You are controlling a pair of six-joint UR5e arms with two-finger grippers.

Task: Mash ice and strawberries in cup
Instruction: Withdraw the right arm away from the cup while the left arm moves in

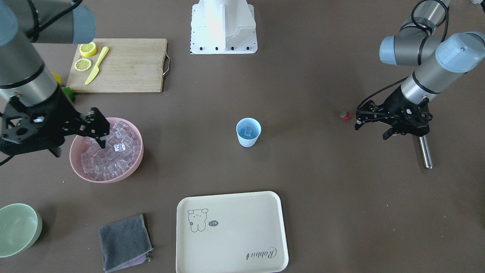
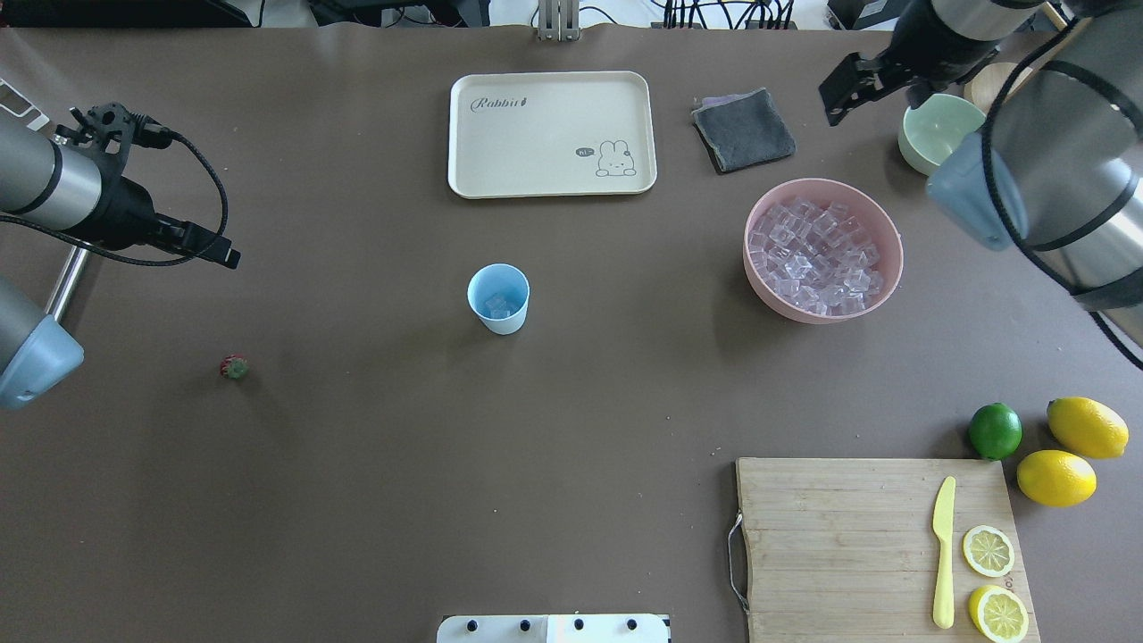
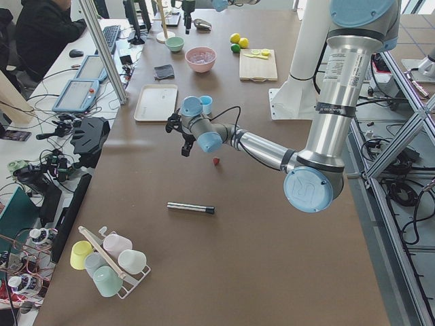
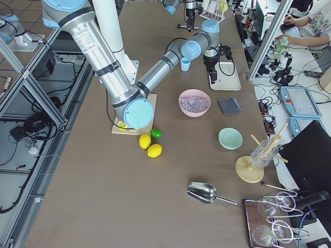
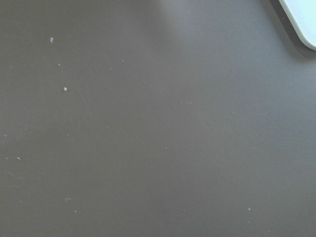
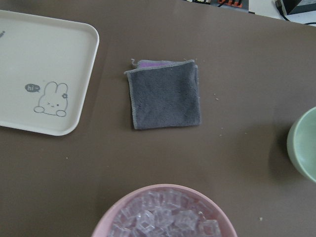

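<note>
Blue plastic, the cup (image 1: pixel 249 139) at mid-frame holds a few cubes of ice (image 1: pixel 247 131). The strawberry (image 1: pixel 344 115) lies on the desk at right, just beside the left pincer (image 1: pixel 357 120), which is spread and empty. The right pincer (image 1: pixel 99 129), also spread, hangs over the pink bowl (image 1: pixel 77 168). We judge mashing not yet begun.

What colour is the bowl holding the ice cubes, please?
The bowl is pink; the overhead view shows it best.

Blue cup (image 1: pixel 248 142) upright, ice (image 1: pixel 247 131) inside — red strawberry (image 1: pixel 344 115) lies well apart.
</note>
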